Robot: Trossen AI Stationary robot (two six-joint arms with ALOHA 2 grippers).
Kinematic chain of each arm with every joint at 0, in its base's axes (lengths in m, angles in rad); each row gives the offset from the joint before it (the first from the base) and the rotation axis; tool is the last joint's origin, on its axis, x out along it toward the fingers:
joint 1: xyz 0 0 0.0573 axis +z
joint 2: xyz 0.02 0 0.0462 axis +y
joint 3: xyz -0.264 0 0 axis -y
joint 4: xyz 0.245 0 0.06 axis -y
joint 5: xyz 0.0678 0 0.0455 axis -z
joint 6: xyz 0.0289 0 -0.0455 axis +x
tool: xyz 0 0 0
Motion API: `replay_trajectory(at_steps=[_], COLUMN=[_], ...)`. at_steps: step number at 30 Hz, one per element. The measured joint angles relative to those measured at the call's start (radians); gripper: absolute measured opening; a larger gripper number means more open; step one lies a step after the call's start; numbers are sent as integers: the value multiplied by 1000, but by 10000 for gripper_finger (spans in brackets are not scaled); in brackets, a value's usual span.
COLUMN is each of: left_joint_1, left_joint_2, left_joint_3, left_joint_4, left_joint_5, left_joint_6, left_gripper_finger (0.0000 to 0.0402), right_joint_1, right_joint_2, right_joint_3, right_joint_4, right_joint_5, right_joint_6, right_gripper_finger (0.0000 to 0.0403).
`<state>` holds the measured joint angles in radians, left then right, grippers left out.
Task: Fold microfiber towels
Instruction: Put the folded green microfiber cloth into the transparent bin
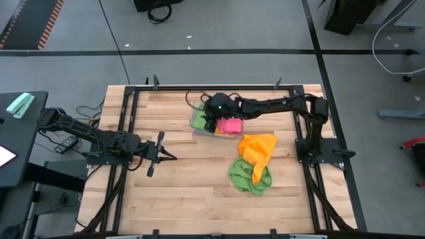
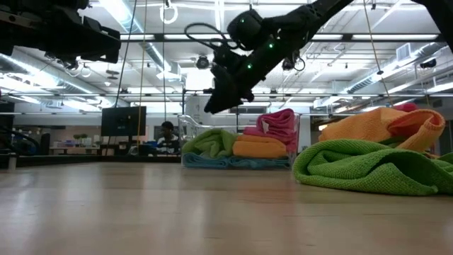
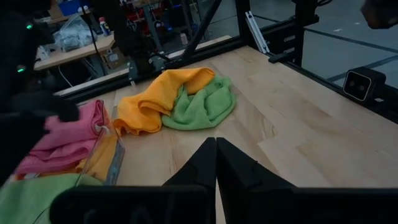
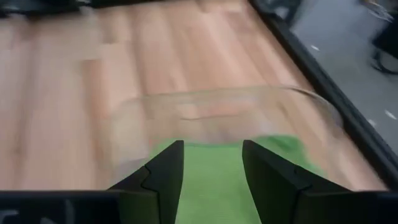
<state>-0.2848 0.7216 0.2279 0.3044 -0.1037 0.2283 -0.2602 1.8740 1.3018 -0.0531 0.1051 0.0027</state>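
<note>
Directly below the right tool (image 4: 211, 180), between its two separated fingers, lies a green towel (image 4: 214, 180) inside the clear plastic tray (image 4: 217, 106). The fingers stand half wide and grip nothing; I judge they are leaving the tray, where this towel stays, already folded. Beside it in the tray rest a pink towel (image 1: 232, 125) on an orange one (image 2: 260, 148), with a blue one (image 2: 233, 162) at the bottom. The tray's curved wall rises just beyond the fingers and could catch them if they went down.

A little away from this tool, toward the near edge of the counter (image 1: 179, 192), an orange towel (image 1: 257, 150) lies crumpled, partly over another green towel (image 1: 250, 176); both are unfolded.

Well apart, the left tool (image 1: 159, 155) waits with its fingers pressed together, empty, pointing toward that heap.
</note>
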Motion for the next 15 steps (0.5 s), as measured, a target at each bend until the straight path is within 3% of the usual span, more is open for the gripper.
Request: replay_trajectory(at_steps=[7, 15], left_joint_1=[0, 0], left_joint_2=[0, 0], left_joint_3=[0, 0], left_joint_4=[10, 10], left_joint_5=[0, 0], left_joint_6=[0, -6], left_gripper_finger=[26, 15], right_joint_1=[54, 27], right_joint_2=[62, 105], right_joint_3=[2, 2], right_joint_4=[19, -101], right_joint_5=[-18, -53], right_joint_6=[-26, 71], right_gripper_finger=[172, 172])
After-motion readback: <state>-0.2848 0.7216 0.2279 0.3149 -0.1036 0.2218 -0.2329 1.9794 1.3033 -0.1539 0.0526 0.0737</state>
